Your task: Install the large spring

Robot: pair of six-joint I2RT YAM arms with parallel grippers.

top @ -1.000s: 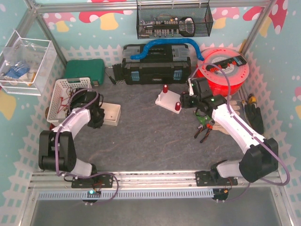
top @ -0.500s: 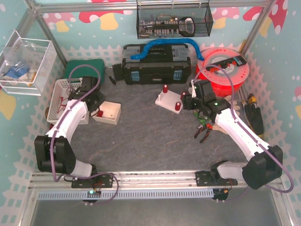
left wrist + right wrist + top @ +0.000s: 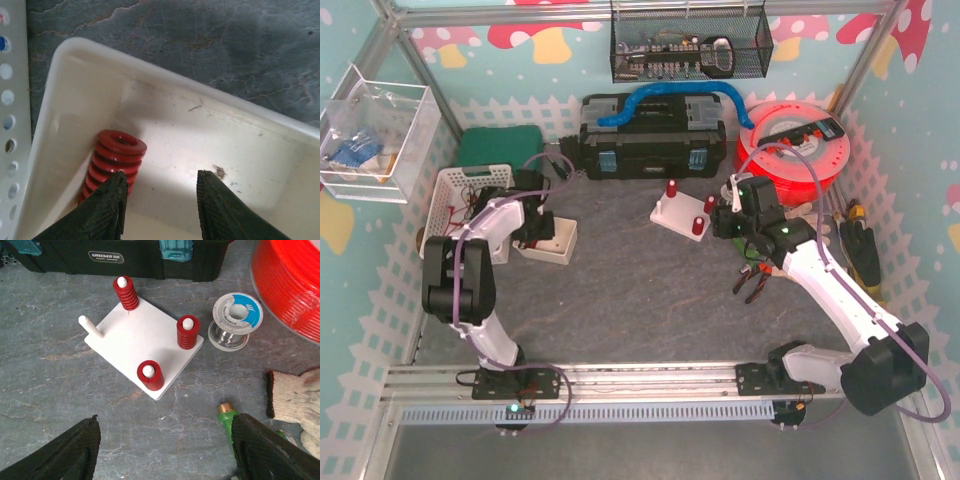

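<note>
Pick-up is getting underway: left jaws are hovering open and empty beside the large spring [image 3: 114, 162], sitting in a corner of the white tray [image 3: 200, 95]; next they're probably needing to straddle it.

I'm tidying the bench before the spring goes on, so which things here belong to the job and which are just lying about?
Job: red spring, white tray holding it, peg board, its bare peg, left gripper above the tray.

Lying about: solder reel, glove, orange spool, black toolbox, pliers.
</note>
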